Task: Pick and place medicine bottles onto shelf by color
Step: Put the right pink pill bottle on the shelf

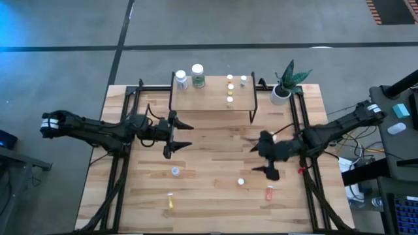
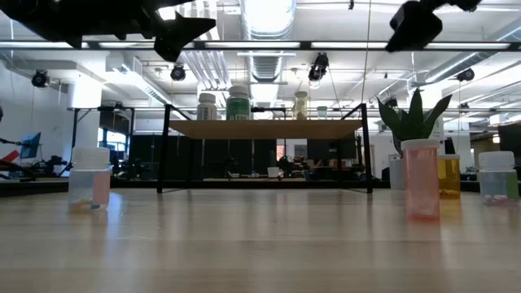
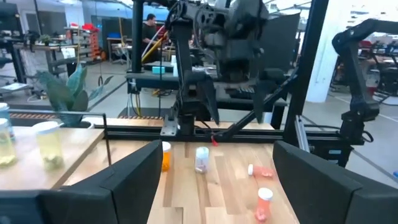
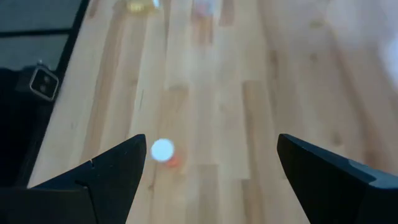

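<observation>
Upright orange-red bottle, long axis vertical, white cap up.

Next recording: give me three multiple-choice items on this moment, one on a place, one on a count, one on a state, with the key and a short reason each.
1. Where does the green plant in its white pot stand?
A. on the small wood-topped shelf
B. on the table beside the shelf's right end
C. at the table's near edge

2. How many small pill bottles sit on the big wooden table, off the shelf?
A. six
B. one
C. nine

3. How are the two grippers?
A. both shut on bottles
B. left open, right shut on a bottle
C. both open and empty

Key: 1 B, the high view shows it past the shelf's right legs. 2 A, six sit there. 3 C, left gripper and right gripper show spread fingers with nothing between.
</observation>
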`<control>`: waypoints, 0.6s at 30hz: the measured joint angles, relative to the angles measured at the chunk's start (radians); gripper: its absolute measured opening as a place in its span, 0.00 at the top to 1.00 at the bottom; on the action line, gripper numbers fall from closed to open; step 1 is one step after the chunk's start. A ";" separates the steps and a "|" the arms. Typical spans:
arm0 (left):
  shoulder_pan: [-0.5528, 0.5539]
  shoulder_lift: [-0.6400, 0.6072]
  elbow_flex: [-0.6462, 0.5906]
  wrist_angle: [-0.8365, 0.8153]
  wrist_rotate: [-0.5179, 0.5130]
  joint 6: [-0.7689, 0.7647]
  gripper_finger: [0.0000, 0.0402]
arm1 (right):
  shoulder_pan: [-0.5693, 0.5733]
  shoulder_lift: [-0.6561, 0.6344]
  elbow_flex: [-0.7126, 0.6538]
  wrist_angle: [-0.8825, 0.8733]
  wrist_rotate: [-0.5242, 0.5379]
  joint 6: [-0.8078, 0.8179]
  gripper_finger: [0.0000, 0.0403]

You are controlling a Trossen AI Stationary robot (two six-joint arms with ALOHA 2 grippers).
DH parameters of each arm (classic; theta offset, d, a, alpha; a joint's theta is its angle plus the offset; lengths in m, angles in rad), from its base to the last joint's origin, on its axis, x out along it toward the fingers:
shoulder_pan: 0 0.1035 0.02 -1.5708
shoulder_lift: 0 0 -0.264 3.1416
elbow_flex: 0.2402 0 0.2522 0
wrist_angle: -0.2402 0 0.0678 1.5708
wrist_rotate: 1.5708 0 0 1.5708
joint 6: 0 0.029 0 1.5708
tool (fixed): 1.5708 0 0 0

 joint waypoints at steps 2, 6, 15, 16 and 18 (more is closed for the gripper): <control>-0.003 0.024 0.001 0.033 0.001 0.001 0.28 | 0.017 0.052 0.001 0.013 -0.004 0.032 0.13; -0.004 0.041 0.009 0.055 0.001 0.001 0.28 | 0.054 0.161 0.028 0.018 -0.018 0.077 0.13; -0.004 0.043 0.011 0.058 0.002 0.001 0.28 | 0.082 0.329 0.049 0.129 -0.141 0.103 0.17; -0.004 0.043 0.011 0.059 0.002 0.002 0.28 | 0.081 0.340 0.049 0.129 -0.141 0.105 0.18; -0.004 0.043 0.011 0.058 0.002 0.001 0.28 | 0.081 0.359 0.048 0.132 -0.141 0.105 0.19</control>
